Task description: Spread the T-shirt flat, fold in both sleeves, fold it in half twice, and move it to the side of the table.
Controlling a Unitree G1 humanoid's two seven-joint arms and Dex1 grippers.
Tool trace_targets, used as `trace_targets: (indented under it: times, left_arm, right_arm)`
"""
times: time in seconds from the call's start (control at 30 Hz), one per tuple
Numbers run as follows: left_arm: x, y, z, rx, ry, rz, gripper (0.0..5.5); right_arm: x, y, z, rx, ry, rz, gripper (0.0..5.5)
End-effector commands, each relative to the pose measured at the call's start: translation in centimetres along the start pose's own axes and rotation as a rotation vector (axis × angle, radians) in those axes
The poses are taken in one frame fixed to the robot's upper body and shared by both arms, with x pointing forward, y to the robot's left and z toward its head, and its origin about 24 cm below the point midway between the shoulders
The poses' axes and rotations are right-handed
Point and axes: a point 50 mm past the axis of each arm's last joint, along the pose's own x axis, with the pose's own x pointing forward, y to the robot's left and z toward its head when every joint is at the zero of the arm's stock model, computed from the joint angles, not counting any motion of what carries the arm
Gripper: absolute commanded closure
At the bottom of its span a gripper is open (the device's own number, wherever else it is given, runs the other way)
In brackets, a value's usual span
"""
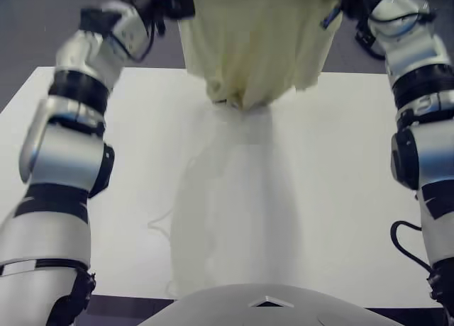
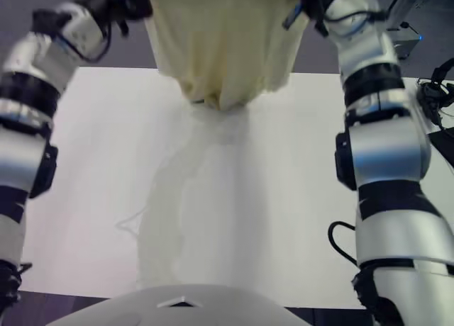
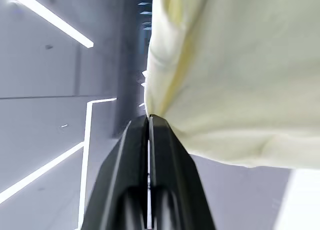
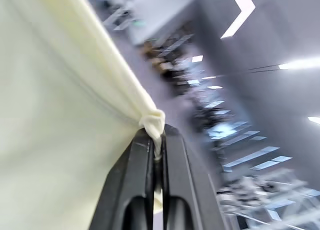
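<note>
Yellow T-shirt (image 1: 255, 42) hangs pinched by left hand (image 3: 148, 118) and right hand (image 4: 159, 134).

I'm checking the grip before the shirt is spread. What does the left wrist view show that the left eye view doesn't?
Only the left wrist view: the left hand shut on an edge of the T-shirt. Only the left eye view: most of the white table, with the shirt's lower end hanging over it. Both: the pale yellow shirt held up.
</note>
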Motion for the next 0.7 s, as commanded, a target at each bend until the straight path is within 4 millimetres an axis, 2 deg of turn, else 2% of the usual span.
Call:
trace_targets:
  times: [0.03,0.1,0.2,0.3,0.4,0.57,0.7]
  left_arm:
    - [-10.2,-1.0,2.1,-0.116,-0.091,-0.241,5.48]
    - [-10.6,0.6,3.0,-0.08,-0.123,-0.254,5.48]
    - [-11.6,0.3,5.5,-0.045,-0.23,-0.372,5.48]
    - [-13.2,-2.3,7.9,-0.031,-0.317,-0.529,5.48]
    - [-15.1,-4.9,9.2,-0.016,-0.346,-0.69,5.48]
    - [-18.0,-8.3,10.0,0.025,-0.33,-0.877,5.48]
    - [-19.6,-10.6,9.8,0.062,-0.269,-0.95,5.48]
  right_arm:
    - [-9.9,4.2,-3.4,0.121,0.025,0.679,5.5]
    - [-11.4,4.5,-3.4,0.128,0.057,0.776,5.5]
    - [-13.0,5.9,-2.9,0.117,0.084,0.923,5.5]
    - [-14.8,8.5,-2.8,0.097,0.117,1.065,5.5]
    - [-16.5,11.8,-2.7,0.104,0.142,1.164,5.5]
    - [-18.9,15.6,-2.6,0.112,0.179,1.256,5.5]
    - [-19.3,17.3,-3.5,0.117,0.237,1.229,5.5]
